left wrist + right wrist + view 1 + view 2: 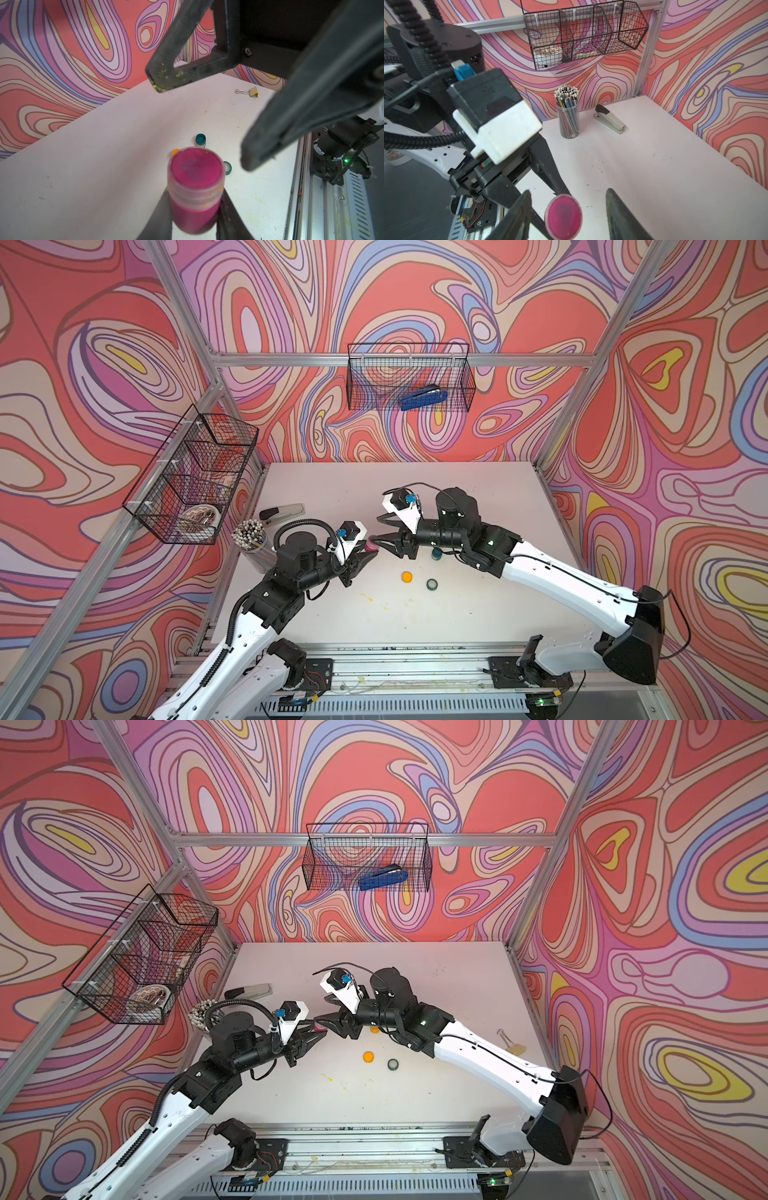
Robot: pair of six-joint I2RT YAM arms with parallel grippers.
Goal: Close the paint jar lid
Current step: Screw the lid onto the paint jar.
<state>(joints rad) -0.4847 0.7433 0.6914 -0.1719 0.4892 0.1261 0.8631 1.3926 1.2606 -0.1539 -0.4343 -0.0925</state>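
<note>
**While One Arm Holds the Jar, Its Partner Lines Up on the Lid**

Since the left gripper (195, 190) is clenched on the pink body of the paint jar (194, 214), the jar sits fixed between the two arms. It appears lifted off the table (457, 614), with its pink-topped lid (196, 166) turned toward the right arm. The right gripper (568, 193) faces that lid with its jaws apart, one finger to each side and a gap showing at both, so it grasps nothing.

The step in hand looks like bringing the free jaws onto the lid. The next move calls for a square pinch on the ribbed skirt, then a turn while the left arm holds firm. An off-centre pinch could tip the lid or twist the jar in its grip.

Farther out, a small teal jar (200, 140), a teal cap (228, 167) and an orange piece (407, 577) rest on the table, with a binder clip (249, 92) well beyond.

Whether the lid is threaded on or only resting cannot be told. In both top views the jar is only a small pink patch, mostly hidden by the fingers.
</note>
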